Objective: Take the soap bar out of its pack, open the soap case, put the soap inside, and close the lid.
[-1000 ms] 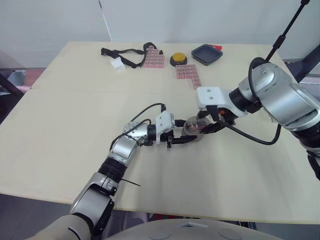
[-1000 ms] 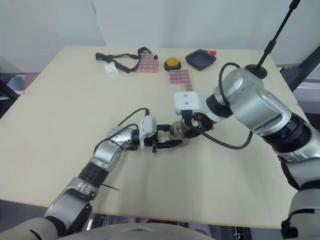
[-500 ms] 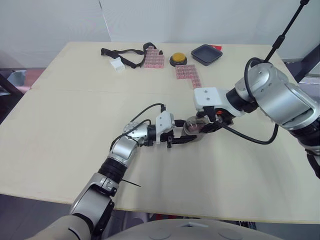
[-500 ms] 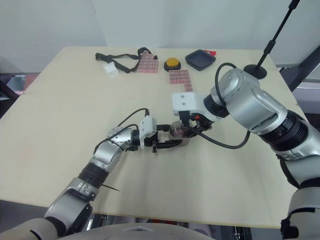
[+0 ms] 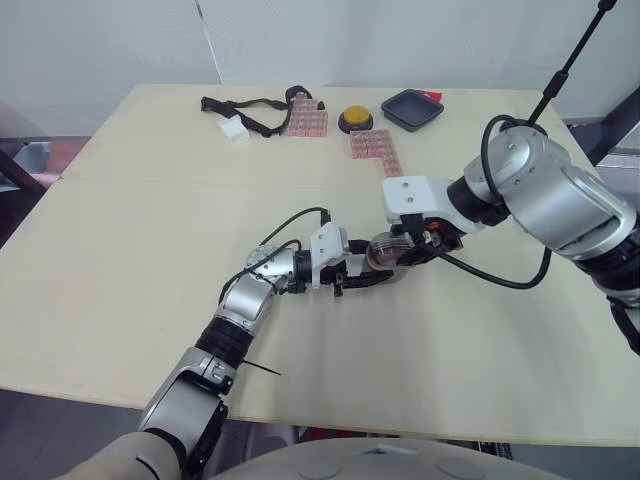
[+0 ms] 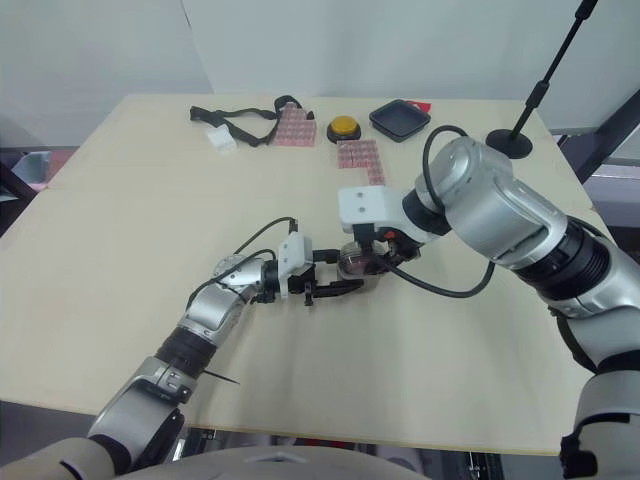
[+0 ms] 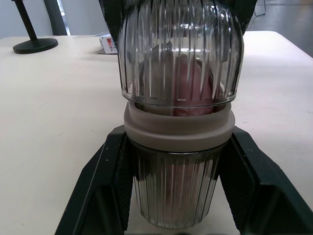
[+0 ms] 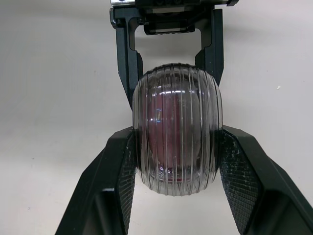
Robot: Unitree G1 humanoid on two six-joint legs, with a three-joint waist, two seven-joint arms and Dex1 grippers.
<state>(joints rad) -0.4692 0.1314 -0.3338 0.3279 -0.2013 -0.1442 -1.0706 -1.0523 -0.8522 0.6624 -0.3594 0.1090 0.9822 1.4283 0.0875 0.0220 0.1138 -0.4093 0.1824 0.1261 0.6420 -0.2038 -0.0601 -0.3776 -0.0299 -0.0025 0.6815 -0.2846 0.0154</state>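
Observation:
A clear ribbed soap case [image 5: 384, 252] lies near the table's middle with the pink soap [image 7: 183, 81] showing through its wall. Its domed lid [image 7: 181, 54] sits on a beige ring [image 7: 178, 128] above the ribbed base [image 7: 173, 193]. My left gripper [image 5: 372, 276] is shut on the case from the left, with a finger [image 7: 110, 171] on each side of the base. My right gripper [image 5: 404, 256] is shut on the case from the right, its pads [image 8: 124, 161] pressing both sides of the case [image 8: 177, 142]. The left gripper [image 8: 168, 29] shows beyond the case in the right wrist view.
At the table's far side lie two pink packs [image 5: 376, 147] [image 5: 308, 120], a yellow button [image 5: 356, 119], a black tray [image 5: 413, 107], a black strap [image 5: 250, 105] and a small white box [image 5: 235, 129]. A stand's base [image 6: 511, 143] sits at the far right.
My right wrist has shifted slightly to the left, closer over the case. The left arm and the case have stayed in place.

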